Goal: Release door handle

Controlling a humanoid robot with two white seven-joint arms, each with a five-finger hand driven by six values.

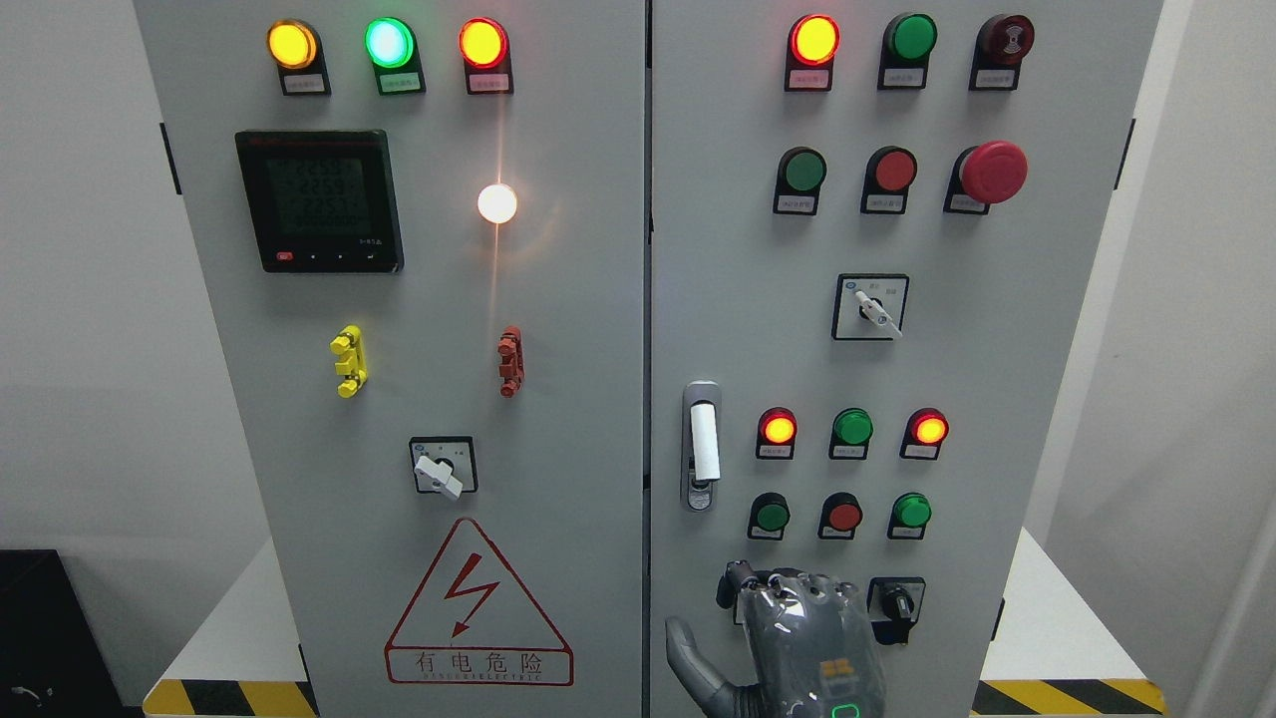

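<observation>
Item, door handle [703, 444]: we are finding it on the right-hand door [997, 299] of the grey electrical cabinet, close to that door's left edge and about two-thirds of the way down, a white grip set upright in a metal escutcheon with a lock below it. Nothing is touching it.

Item, hand [797, 638]: we are seeing one grey robot hand at the bottom edge of the right door, below the handle and apart from it. Its arm is entering from the bottom edge right of the middle, so we are reading it as the right hand, with some caution. The thumb is sticking out to the left and the fingers are curled over toward the panel, holding nothing.

Item, neighbours: a black rotary switch [897, 603] is sitting just beside the fingertips, and a row of small green and red push-buttons [843, 516] is sitting above them.

Item, step in hand: we are judging the release as still to come. To do it well, we are advising a move upward in front of the door to the handle, fingers kept curled, avoiding any sideways sweep into the rotary switch or drift onto the buttons.
</observation>
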